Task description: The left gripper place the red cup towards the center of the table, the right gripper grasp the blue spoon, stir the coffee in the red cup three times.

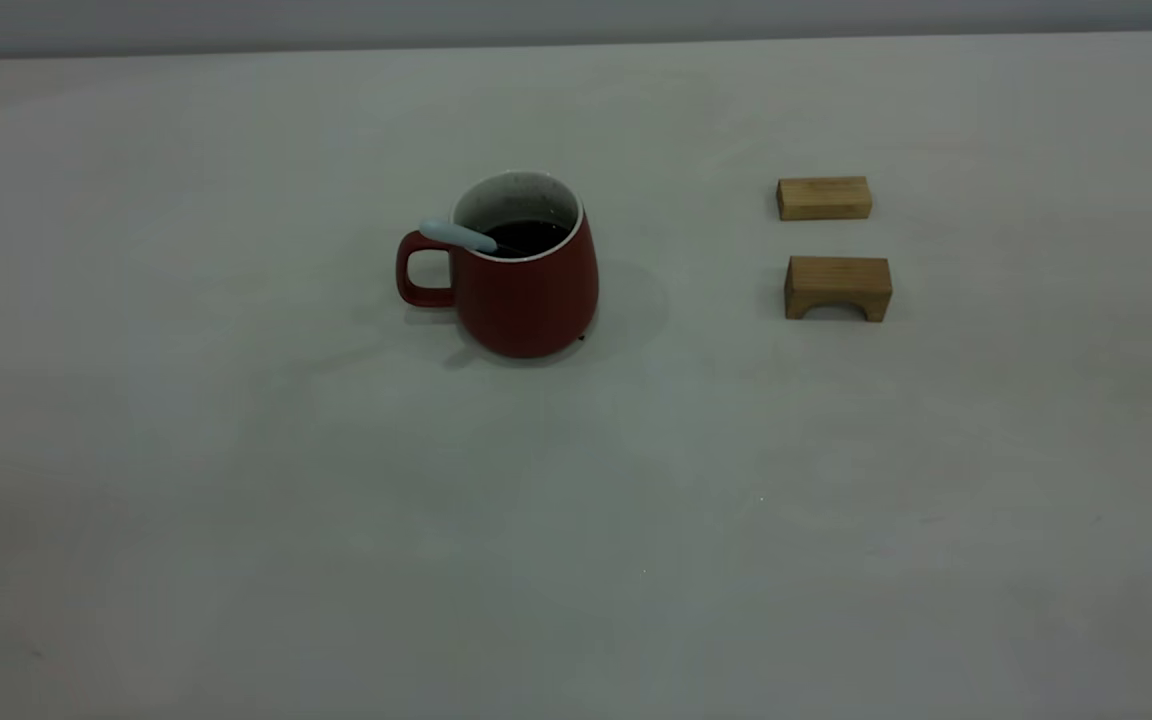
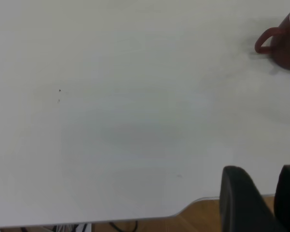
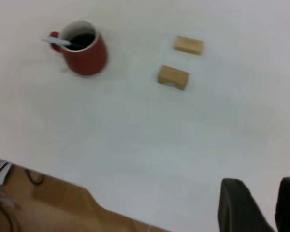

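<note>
Nearest the exterior camera the desk [image 1: 236, 560] is bare along its near edge. Neither arm appears in that view; both are pulled back off the work area. In the left wrist view the left gripper [image 2: 263, 198] hangs over the desk's edge by a rounded corner, its two dark fingers [image 2: 239, 198] standing a little apart with nothing between them. In the right wrist view the right gripper [image 3: 261, 205] also sits back near an edge of the desk, fingers [image 3: 239, 205] likewise parted and empty.

Farther in, about midway across the desk, stands the red cup [image 1: 526, 285], upright, well clear of every edge. The coffee [image 1: 531, 237] shows dark inside it. The blue spoon [image 1: 458, 236] lies across the rim on the handle side, its pale handle sticking out over the cup's loop and its bowl end dipped into the liquid.

Toward the far right corner lie two wooden blocks [image 1: 836, 287], near each other and well apart from the cup.

Judging by this, the cup is placed, the spoon is left in the coffee, and the task looks finished or nearly so; whether three stirs were made cannot be told.
</note>
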You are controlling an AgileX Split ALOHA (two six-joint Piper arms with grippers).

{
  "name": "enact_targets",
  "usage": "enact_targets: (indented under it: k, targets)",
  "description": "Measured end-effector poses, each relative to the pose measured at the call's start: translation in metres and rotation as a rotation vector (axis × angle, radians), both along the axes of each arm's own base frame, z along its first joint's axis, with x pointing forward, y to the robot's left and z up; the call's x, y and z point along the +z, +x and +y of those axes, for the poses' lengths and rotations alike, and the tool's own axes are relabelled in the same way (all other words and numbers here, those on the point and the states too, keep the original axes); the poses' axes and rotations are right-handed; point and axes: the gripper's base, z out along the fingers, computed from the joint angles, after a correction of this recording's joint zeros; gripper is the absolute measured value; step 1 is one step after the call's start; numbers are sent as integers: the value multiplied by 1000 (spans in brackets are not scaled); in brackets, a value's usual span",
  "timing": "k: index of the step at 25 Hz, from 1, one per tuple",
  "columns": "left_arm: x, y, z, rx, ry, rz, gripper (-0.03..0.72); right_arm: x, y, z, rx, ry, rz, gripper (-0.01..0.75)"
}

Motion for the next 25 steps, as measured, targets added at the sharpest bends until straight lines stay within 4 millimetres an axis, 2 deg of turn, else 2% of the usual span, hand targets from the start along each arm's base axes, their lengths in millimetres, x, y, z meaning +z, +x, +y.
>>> enact_targets:
  k: [7, 12, 14, 25]
  targets:
    - [0, 0, 0, 0, 0, 0, 247, -58, -26, -7, -149, -25, -31, 236]
    - [0, 0, 0, 0, 0, 0, 247, -81, -28, -7, -207, -24, -80, 236]
    - [0, 0, 0, 0, 0, 0, 247, -87, -27, -8, -221, -32, -86, 236]
    - [0, 0, 0, 0, 0, 0, 247, -88, -25, -15, -320, -42, -101, 236]
